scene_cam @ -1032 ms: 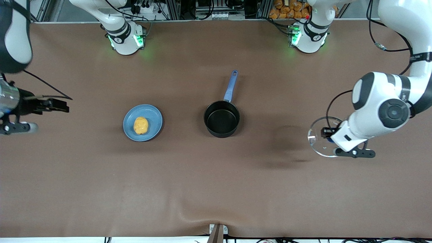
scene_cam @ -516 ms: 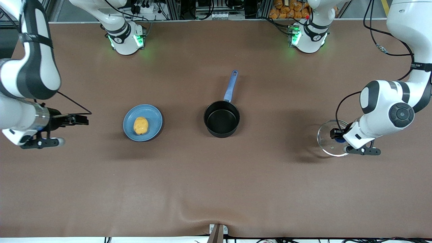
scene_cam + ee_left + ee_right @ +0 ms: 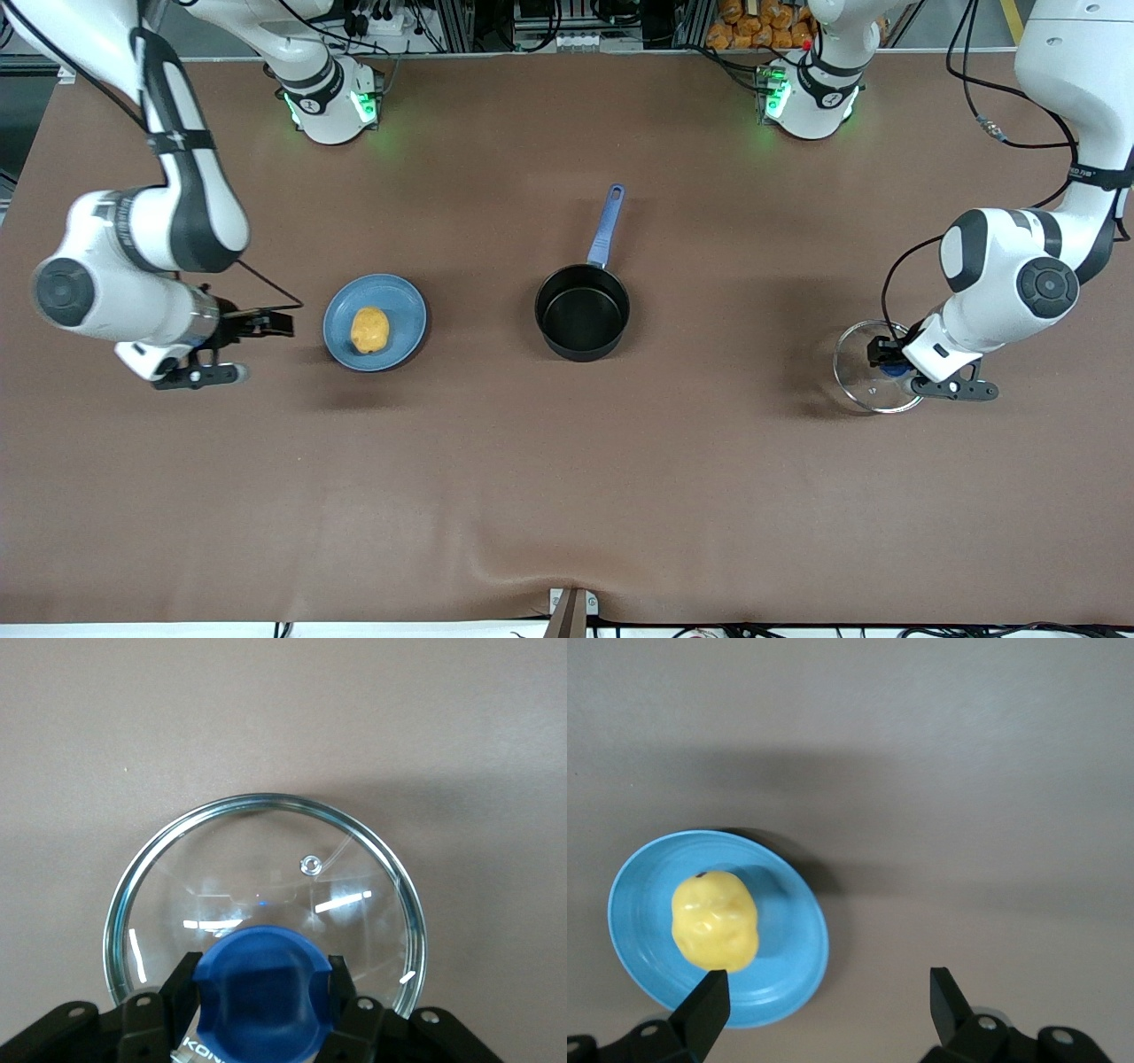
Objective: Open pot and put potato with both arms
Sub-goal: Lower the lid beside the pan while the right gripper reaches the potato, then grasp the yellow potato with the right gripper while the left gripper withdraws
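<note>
worktop (image 3: 567, 496): brown, carries everything
pot (image 3: 582, 312): mid-worktop, already lidless and empty
lid (image 3: 864, 383): left gripper (image 3: 889, 358) fingers clamped on its knob, near left arm's end
potato (image 3: 369, 330): on blue plate (image 3: 403, 297)
right gripper (image 3: 266, 322): fingers apart beside the plate; I'd guess the grab comes next, needs centring over potato

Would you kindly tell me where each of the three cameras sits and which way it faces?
Front view: high across the table, facing both bases; shows both arms, the pot, the potato.
Left wrist view: looks down on the lid; left gripper clamps its knob.
Right wrist view: looks down on the plate; right gripper open.
Shared: potato, lid.
</note>
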Tool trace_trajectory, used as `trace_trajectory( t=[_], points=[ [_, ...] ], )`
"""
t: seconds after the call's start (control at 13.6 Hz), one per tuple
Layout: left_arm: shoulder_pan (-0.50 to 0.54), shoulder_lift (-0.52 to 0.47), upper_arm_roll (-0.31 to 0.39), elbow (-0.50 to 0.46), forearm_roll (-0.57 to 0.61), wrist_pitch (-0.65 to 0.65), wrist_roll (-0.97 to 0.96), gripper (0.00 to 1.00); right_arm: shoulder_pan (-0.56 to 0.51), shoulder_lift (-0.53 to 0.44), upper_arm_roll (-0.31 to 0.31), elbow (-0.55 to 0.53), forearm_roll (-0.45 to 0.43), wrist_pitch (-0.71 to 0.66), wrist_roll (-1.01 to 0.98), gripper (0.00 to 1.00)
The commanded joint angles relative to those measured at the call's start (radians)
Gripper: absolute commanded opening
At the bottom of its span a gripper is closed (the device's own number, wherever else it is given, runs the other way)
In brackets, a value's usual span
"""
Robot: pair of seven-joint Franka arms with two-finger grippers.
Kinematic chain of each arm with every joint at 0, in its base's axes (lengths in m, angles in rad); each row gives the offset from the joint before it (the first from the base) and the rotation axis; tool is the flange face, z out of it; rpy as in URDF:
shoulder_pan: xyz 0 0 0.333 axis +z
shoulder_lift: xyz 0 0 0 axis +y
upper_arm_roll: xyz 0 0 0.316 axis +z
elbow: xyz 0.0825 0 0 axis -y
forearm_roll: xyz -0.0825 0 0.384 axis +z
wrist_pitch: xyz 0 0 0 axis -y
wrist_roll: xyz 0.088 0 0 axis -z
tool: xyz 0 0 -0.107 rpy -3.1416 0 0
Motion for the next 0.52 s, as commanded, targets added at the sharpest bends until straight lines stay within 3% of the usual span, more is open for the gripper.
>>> trace_trajectory(
  t=[0.0,0.15,0.22,0.29,0.44],
  points=[
    [0.03,-0.014,-0.017,-0.053,-0.016,0.09,0.021,0.02,0.078,-0.029,-0.002,-0.053,0.016,0.053,0.129,1.0],
    [0.031,0.006,-0.017,-0.048,-0.016,0.115,0.021,0.23,0.117,-0.002,-0.003,-0.061,0.013,0.117,0.138,1.0],
    [0.031,0.006,-0.017,-0.044,-0.016,0.115,0.021,0.54,0.146,0.016,-0.003,-0.062,0.007,0.142,0.138,1.0],
    [0.03,0.006,-0.017,-0.038,-0.016,0.115,0.018,1.0,0.166,0.035,-0.003,-0.062,0.002,0.168,0.137,1.0],
    [0.028,-0.002,-0.018,-0.019,-0.016,0.109,0.015,1.0,0.168,0.066,-0.003,-0.077,-0.005,0.228,0.131,1.0]
  ],
)
